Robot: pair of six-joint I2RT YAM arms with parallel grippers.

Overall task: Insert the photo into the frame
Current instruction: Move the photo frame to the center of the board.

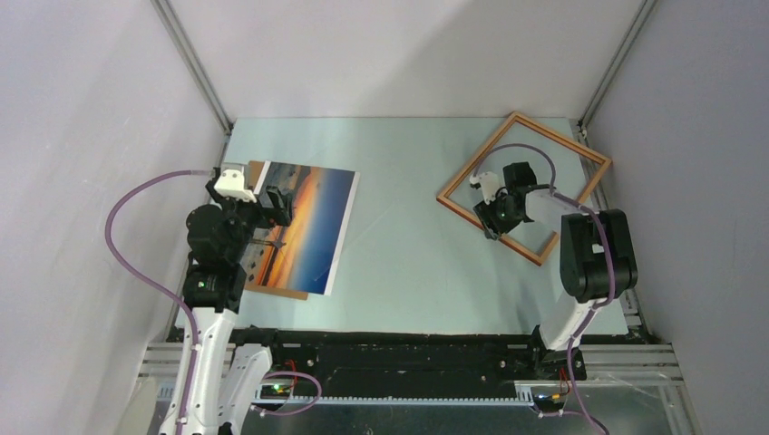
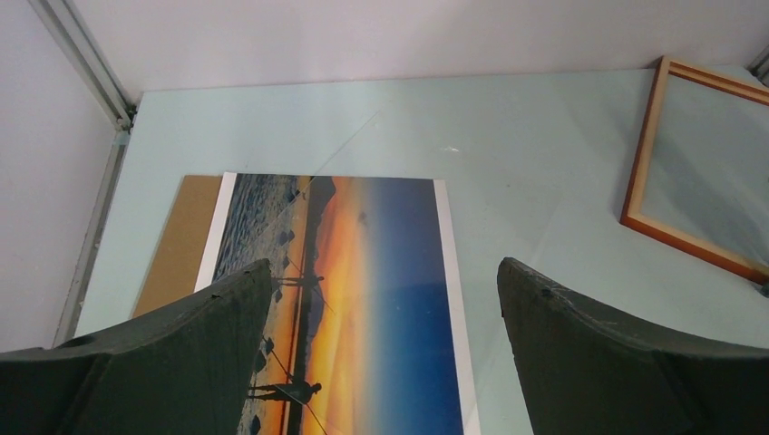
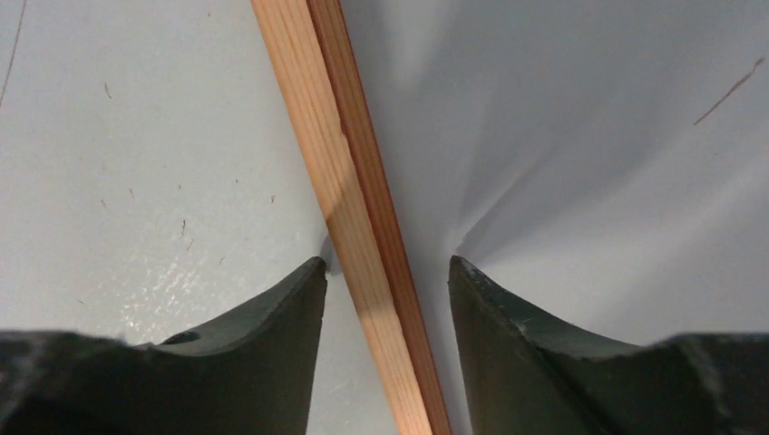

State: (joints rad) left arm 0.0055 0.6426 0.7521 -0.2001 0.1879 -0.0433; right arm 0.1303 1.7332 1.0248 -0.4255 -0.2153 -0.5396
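Note:
The photo [image 1: 304,227], an orange-and-blue sunset print, lies face up at the left of the table on a brown board. My left gripper [image 1: 272,208] hovers over its left part. In the left wrist view the photo [image 2: 381,272] shows between the wide-open fingers of the left gripper [image 2: 383,264], which hold nothing. The orange-brown wooden frame [image 1: 562,136] lies at the far right, turned at an angle. My right gripper [image 1: 494,222] is down at its near-left rail. In the right wrist view the right gripper [image 3: 385,260] straddles that rail [image 3: 349,181], with a gap on each side.
A brown backing board [image 2: 177,245] sticks out from under the photo on its left side and near edge [image 1: 286,292]. Metal posts stand at the back corners [image 1: 195,63] and white walls close in the table. The frame [image 2: 639,181] shows at the right of the left wrist view.

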